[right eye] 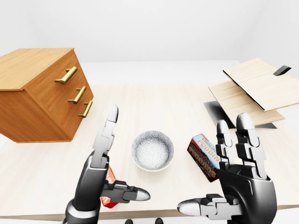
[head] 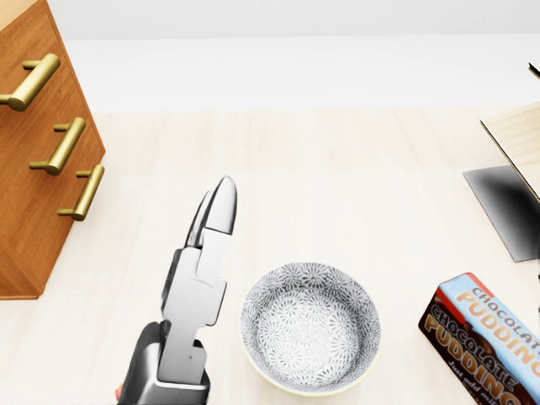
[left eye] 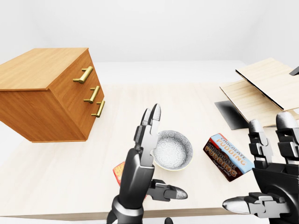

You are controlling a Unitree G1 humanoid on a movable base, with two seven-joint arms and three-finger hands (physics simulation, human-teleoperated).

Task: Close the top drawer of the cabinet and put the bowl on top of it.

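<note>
The wooden cabinet stands at the left of the table, its three brass-handled drawer fronts looking flush; the top handle is uppermost. The patterned white bowl sits upright on the table in the lower middle. My left hand is open, fingers straight and thumb out, held edge-on just left of the bowl and apart from it. My right hand is open too, palm spread low at the right, near the pudding box; it is out of the head view. Neither hand holds anything.
A chocolate pudding box lies right of the bowl. A small red box lies partly hidden under my left hand. Stacked wooden boards over a dark sheet fill the right. The table's near edge runs along the bottom.
</note>
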